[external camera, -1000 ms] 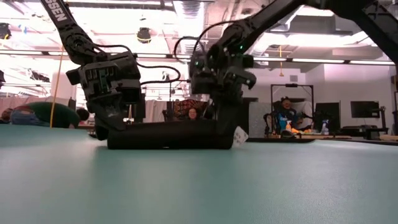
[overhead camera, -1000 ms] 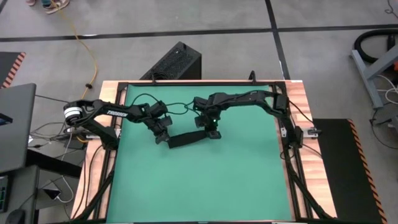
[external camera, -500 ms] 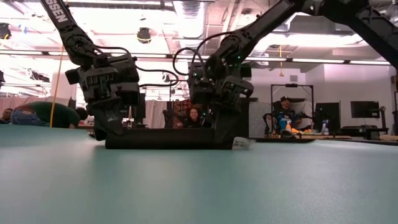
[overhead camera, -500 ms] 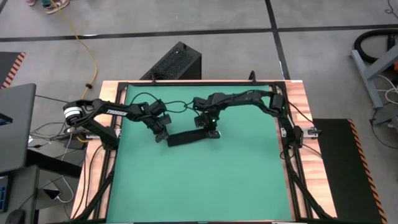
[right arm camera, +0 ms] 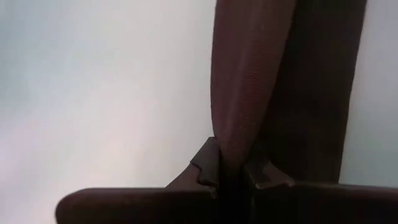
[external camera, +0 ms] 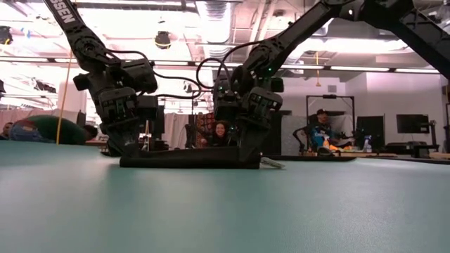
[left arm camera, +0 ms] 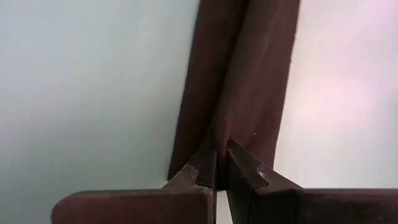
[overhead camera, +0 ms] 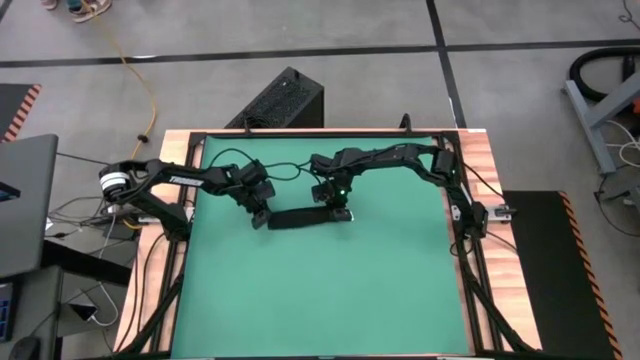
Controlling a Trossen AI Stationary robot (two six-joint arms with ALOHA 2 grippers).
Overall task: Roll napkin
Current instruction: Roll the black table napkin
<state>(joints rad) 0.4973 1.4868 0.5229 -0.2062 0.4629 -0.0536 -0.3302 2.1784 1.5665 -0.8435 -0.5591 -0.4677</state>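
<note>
The left claw [overhead camera: 261, 219] is pinched tight on one end of the napkin [overhead camera: 303, 217], its two dark fingers [left arm camera: 198, 175] pressed together with a fold of the black cloth caught between them, as the left wrist view shows up close. The right claw [overhead camera: 342, 212] is clamped the same way on the opposite end, a ridge of the cloth standing up between its fingers [right arm camera: 208, 163]. Between the two claws the napkin lies as a long, narrow, dark strip flat on the green worktop [overhead camera: 320, 300], a little toward the far side of the mat and roughly midway across it. From table height the strip [external camera: 186, 160] looks low and thick, with both claws [external camera: 126, 147] [external camera: 249, 151] planted down on its ends and a small white tag [external camera: 273, 164] poking out just past the right claw. Both arms reach in from the worktop's left and right sides, cables looping between them. Beyond the worktop's far edge a black box with vent slots [overhead camera: 280, 100] sits on the grey floor, and in the room behind people [external camera: 322, 130] are seated at desks.
</note>
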